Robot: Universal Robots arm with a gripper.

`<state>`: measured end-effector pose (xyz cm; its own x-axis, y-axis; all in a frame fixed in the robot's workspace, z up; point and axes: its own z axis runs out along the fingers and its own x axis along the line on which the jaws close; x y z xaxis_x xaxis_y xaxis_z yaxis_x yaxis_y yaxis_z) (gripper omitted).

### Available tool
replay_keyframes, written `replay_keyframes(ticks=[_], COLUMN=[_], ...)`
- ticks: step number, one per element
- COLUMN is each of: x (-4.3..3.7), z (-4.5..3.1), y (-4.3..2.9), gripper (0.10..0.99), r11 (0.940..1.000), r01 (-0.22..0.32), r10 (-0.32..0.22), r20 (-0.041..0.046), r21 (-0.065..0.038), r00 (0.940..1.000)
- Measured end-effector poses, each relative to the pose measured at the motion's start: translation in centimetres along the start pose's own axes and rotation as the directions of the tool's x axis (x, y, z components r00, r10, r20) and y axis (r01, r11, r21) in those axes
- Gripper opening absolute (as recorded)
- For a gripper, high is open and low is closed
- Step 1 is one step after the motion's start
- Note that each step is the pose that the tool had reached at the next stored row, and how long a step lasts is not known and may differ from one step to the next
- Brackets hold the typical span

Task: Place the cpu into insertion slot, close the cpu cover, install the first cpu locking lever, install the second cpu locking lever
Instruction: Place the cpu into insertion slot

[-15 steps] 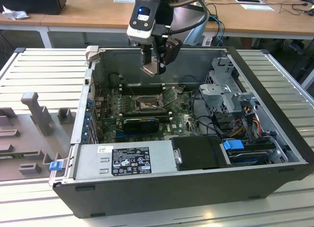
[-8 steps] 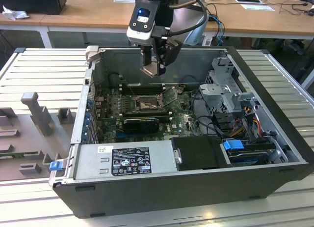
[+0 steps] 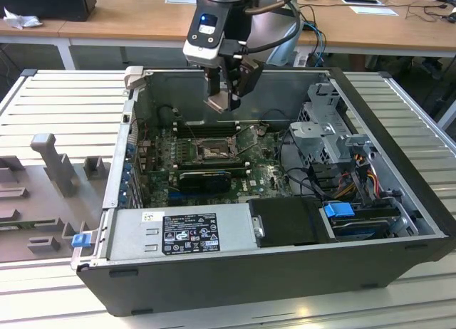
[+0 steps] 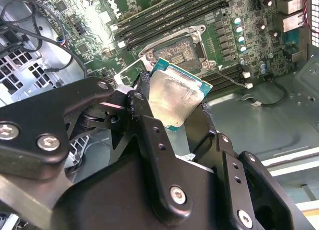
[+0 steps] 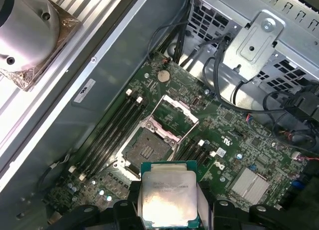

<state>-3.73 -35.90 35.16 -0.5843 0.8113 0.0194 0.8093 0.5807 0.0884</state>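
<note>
The claw [image 3: 226, 100] grips the cpu [image 5: 167, 200] by two opposite edges, holding it in the air over the motherboard [image 5: 234, 140]. The cpu is not yet in the insertion slot [image 5: 144, 150], which lies empty with the cpu cover [image 5: 177, 113] swung open. None of the four steps looks done.

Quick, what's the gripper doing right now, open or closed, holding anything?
The gripper: closed on the cpu, gripping it by its edges, held clear of the insertion slot, not yet seated.

insertion slot [image 4: 182, 51] corner hidden behind cpu [image 4: 174, 95]
</note>
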Motion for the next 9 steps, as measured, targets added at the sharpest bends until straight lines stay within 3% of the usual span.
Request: replay_keyframes(ticks=[9], x=[0.0], z=[0.23], y=[-0.02], gripper=[0.529], r11=[0.9994], r01=[-0.035], r10=[0.035], r20=[0.003], r21=[-0.001], r00=[0.9994])
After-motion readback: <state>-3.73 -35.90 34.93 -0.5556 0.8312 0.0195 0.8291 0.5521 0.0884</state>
